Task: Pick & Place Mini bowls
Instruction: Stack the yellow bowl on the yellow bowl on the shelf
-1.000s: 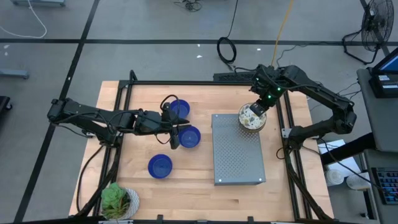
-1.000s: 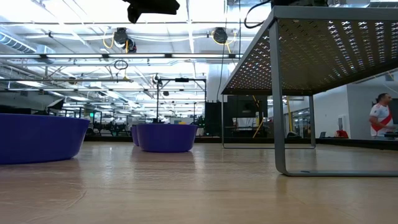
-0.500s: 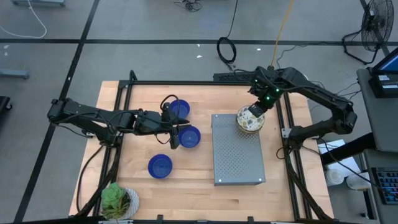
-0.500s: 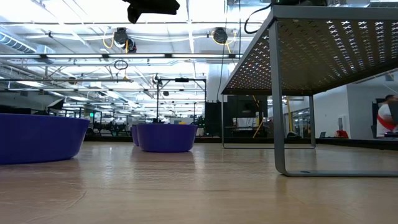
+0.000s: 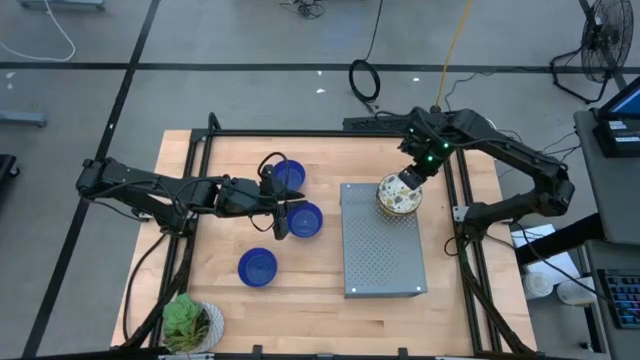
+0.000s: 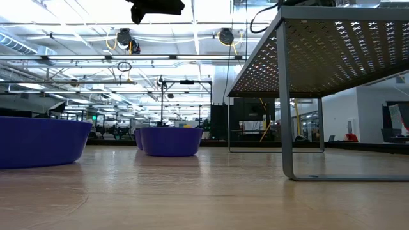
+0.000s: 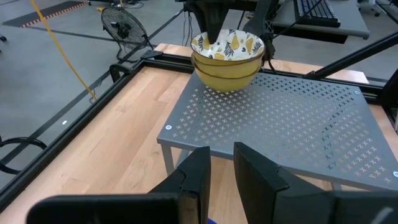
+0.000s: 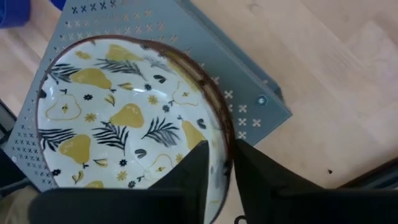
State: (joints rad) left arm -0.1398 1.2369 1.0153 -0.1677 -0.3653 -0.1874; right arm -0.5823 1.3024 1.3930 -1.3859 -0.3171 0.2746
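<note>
The high view looks straight down; the low view looks level across the table [image 6: 192,191]. Both wrist views look past their jaws, sharing the patterned bowl [image 7: 227,53].

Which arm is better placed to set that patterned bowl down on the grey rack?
The right. Its gripper already has its jaws opening over the patterned bowl's rim at the perforated rack's far corner. The left gripper sits over by the blue bowls, away from the rack.

An industrial lab hall is being shown. Exposed ceiling ducting [image 6: 128,57] and a floor fan [image 5: 600,40] are being seen.
</note>
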